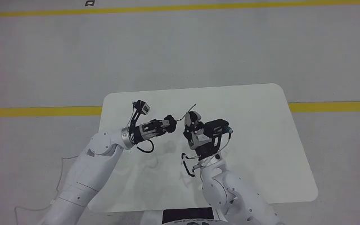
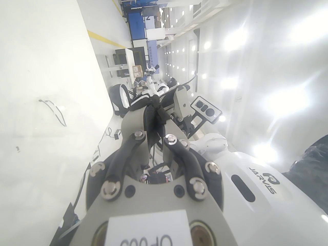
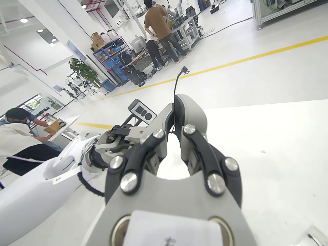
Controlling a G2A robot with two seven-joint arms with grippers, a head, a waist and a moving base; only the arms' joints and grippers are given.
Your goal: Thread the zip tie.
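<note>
The black zip tie [image 1: 191, 108] is held in the air over the middle of the white table [image 1: 253, 169]. My right gripper [image 3: 175, 103] is shut on its strap, and the strap [image 3: 176, 84] rises past the fingertips to the small head. My left gripper [image 1: 172, 122] sits just left of the right gripper [image 1: 190, 118], tip to tip. Its fingers [image 2: 150, 119] are pressed together, and in the top view the tie's other end reaches them. The grip point itself is hidden behind the black pads.
A thin dark curved line [image 2: 55, 112] marks the tabletop beside the left gripper, either a shadow or a strap. A yellow floor stripe [image 1: 50, 111] runs behind the table's rounded far edge. People stand at benches far off in the room.
</note>
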